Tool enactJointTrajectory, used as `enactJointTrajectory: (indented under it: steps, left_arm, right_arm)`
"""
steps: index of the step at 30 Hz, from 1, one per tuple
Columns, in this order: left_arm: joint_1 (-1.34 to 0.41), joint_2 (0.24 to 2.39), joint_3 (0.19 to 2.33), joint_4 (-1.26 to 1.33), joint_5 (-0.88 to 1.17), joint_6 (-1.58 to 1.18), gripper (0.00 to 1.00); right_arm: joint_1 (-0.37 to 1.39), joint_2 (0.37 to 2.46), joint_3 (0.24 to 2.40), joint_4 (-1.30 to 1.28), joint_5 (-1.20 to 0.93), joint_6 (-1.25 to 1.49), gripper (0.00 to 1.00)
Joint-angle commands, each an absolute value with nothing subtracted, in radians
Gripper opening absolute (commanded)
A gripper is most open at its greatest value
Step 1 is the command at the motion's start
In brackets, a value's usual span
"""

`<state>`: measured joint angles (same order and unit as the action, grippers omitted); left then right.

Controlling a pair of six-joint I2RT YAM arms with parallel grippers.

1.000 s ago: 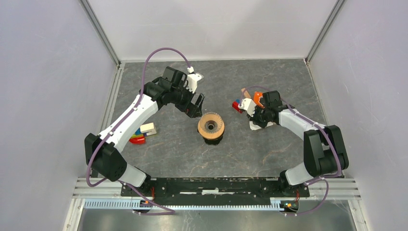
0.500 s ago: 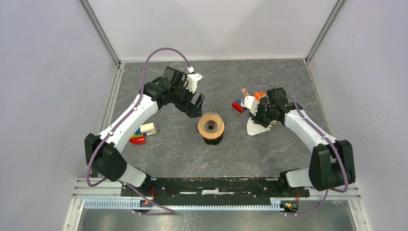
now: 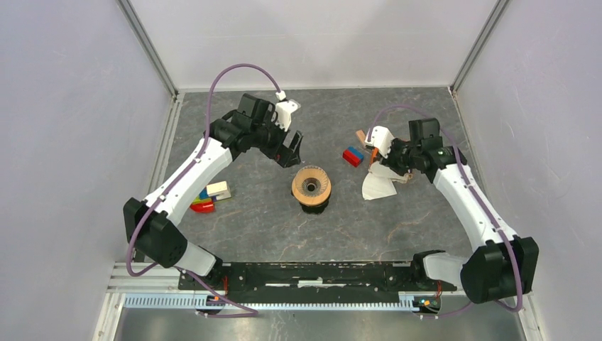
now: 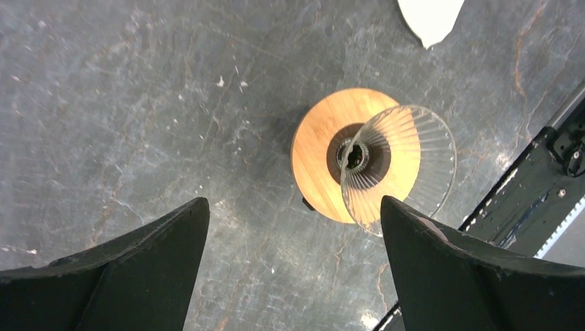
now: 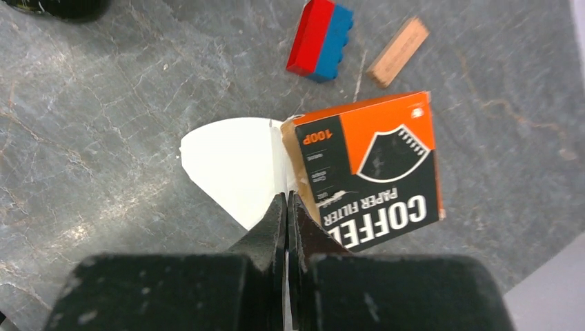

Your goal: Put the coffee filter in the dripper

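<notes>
The dripper (image 3: 311, 186), a clear ribbed glass cone (image 4: 407, 165) in a round light-brown wooden collar (image 4: 317, 155), stands at mid-table on a dark base. My right gripper (image 3: 389, 169) is shut on the edge of the white paper coffee filter (image 3: 376, 185), which hangs to the right of the dripper. In the right wrist view the filter (image 5: 234, 169) is seen edge-on as a thin strip, pinched between my fingertips (image 5: 286, 196); the flat fan is another filter lying on the table. That other filter's tip shows in the left wrist view (image 4: 429, 17). My left gripper (image 3: 291, 150) is open and empty, above and behind-left of the dripper (image 4: 293, 203).
An orange-and-black coffee filter box (image 5: 369, 169) lies under my right gripper. A red-and-blue block (image 3: 352, 155) and a small wooden block (image 3: 360, 135) lie behind it. Several coloured blocks (image 3: 209, 195) lie at the left. Frame walls enclose the table.
My right gripper has risen with the filter, drawing it off the box. My left gripper has moved slightly away from the dripper.
</notes>
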<state>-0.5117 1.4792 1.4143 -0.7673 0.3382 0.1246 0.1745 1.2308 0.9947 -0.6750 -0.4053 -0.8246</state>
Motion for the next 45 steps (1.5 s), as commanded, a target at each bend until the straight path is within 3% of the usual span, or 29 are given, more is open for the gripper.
enactJointTrajectory:
  steps: [1,7,16,23,31,37,38,41,43,45]
  left_arm:
    - [-0.505,1.464,1.477,-0.656,0.34,0.166,0.99]
    - [-0.508,1.436,1.488,-0.574,0.542,0.185,0.93]
    - [-0.579,1.439,1.614,-0.569,0.743,0.185,0.79]
    - [-0.683,1.423,1.609,-0.544,0.768,0.246,0.69]
    - [-0.703,1.383,1.538,-0.539,0.833,0.277,0.63]
    - [-0.707,1.366,1.466,-0.555,0.799,0.328,0.42]
    - [-0.707,1.365,1.462,-0.555,0.79,0.33,0.35]
    - [-0.707,1.356,1.459,-0.552,0.749,0.328,0.03]
    - [-0.707,1.346,1.461,-0.553,0.71,0.307,0.02]
    - [-0.707,1.331,1.464,-0.561,0.664,0.266,0.02]
  right_arm:
    - [0.173,1.186,1.113,-0.788,-0.433,-0.885,0.0]
    - [0.172,1.205,1.248,-0.952,-0.599,-1.0,0.0]
    - [0.238,1.308,1.614,-1.237,-0.851,-1.057,0.0]
    - [0.338,1.261,1.573,-1.038,-1.02,-0.874,0.0]
    - [0.388,1.226,1.502,-0.842,-1.057,-0.728,0.0]
    - [0.39,1.201,1.445,-0.707,-1.077,-0.62,0.0]
    - [0.388,1.2,1.442,-0.691,-1.082,-0.608,0.0]
    - [0.391,1.206,1.441,-0.667,-1.077,-0.591,0.0]
    - [0.389,1.209,1.427,-0.642,-1.073,-0.566,0.0]
    - [0.39,1.207,1.408,-0.616,-1.051,-0.545,0.15]
